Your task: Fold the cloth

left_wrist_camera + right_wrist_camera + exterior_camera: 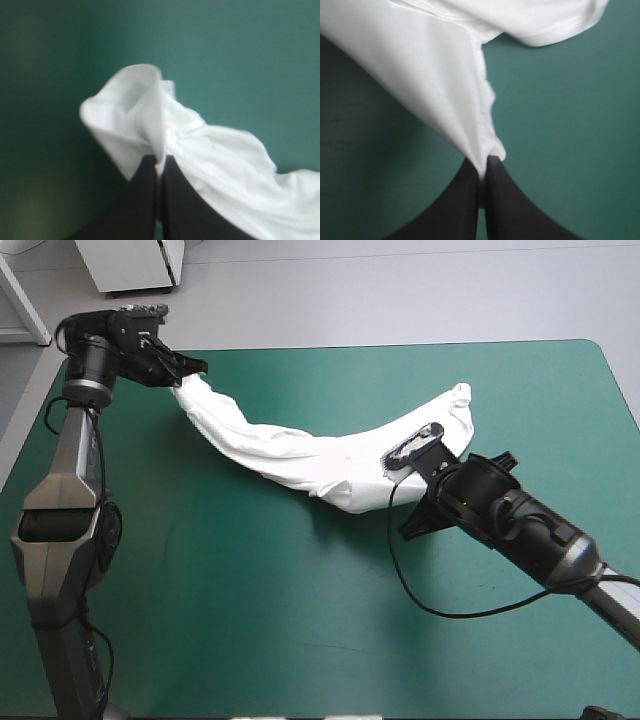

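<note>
Teal-green tabletop [300,640] with the white T-shirt [290,450] gathered into a long, sagging band over its far half, running from near the far-left corner toward the middle right. Left pincer [159,162]: black fingers pressed together on a fold at the band's far-left end. Right pincer [484,167]: fingers likewise clamped on a bunched edge at the other end.

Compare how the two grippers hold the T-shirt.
The left gripper sits near the table's far left corner; the right gripper nearer its middle. The left pinches the T-shirt's narrow end; the right its near edge, short of the other end. Both are shut on it.
</note>
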### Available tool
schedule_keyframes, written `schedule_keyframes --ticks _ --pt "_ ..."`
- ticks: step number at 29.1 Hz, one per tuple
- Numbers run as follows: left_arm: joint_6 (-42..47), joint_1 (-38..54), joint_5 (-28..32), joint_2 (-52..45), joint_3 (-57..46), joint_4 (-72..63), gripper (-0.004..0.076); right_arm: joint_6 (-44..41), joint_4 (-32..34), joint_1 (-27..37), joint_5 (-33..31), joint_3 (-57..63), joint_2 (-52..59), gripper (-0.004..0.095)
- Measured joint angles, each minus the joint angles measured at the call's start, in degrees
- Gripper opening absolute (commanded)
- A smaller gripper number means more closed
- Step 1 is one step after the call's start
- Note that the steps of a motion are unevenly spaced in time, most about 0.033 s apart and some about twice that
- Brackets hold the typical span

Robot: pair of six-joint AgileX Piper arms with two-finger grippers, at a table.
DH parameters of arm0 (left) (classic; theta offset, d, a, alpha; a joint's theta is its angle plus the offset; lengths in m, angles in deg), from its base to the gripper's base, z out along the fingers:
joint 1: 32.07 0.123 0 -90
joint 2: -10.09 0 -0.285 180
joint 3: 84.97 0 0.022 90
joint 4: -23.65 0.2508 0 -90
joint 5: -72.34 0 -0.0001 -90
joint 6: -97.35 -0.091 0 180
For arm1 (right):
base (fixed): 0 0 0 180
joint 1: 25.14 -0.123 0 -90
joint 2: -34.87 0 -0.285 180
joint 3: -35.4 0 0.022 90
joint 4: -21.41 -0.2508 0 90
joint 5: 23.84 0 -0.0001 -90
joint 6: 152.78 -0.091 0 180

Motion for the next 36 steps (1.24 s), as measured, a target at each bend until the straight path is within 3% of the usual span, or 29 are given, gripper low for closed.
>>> schedule_keyframes --ticks 11,18,23,29,36 --pt "0.0 0.0 -0.46 -20.0 2.42 -4.59 -0.0022 2.5 15.64 0.0 -3.79 -23.45 6.55 -0.0017" --pt "0.12 0.0 -0.09 -30.69 2.58 -12.42 -0.0022 7.25 19.58 0.0 0.48 -40.72 6.56 -0.0017" --pt "0.22 0.0 6.07 -37.31 2.81 -19.64 -0.0022 12.18 19.91 0.0 3.62 -51.04 6.67 -0.0017" --pt "-0.71 0.0 14.72 -44.57 3.54 -26.7 -0.0022 14.29 15.02 0.0 9.06 -59.35 6.72 -0.0017" --pt "-1.43 0.0 15.66 -49.07 6.07 -27.68 -0.0022 14.71 11.47 0.0 8.16 -62.23 6.45 -0.0017"
